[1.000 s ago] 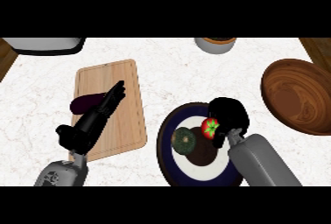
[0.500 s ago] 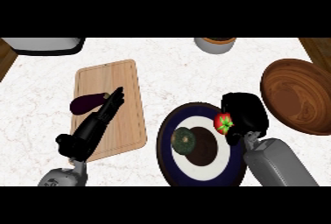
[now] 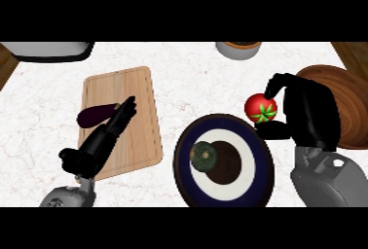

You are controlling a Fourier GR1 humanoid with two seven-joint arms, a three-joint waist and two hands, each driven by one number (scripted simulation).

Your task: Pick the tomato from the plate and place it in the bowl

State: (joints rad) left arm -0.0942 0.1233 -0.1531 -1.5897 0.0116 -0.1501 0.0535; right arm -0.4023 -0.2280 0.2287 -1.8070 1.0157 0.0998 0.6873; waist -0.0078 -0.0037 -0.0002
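The right hand (image 3: 310,114) is curled round the tomato (image 3: 261,108), fingers over its top and thumb beneath, holding it up off the table (image 3: 187,63). Just behind the hand on its outer side lies the brown bowl (image 3: 343,104); on its inner side, below the tomato, sits the dark-rimmed plate (image 3: 224,160) with a dark green round item (image 3: 204,155) on it. Farther over, the left hand (image 3: 104,138) hovers with straight fingers above the cutting board (image 3: 133,87), beside an eggplant (image 3: 95,115).
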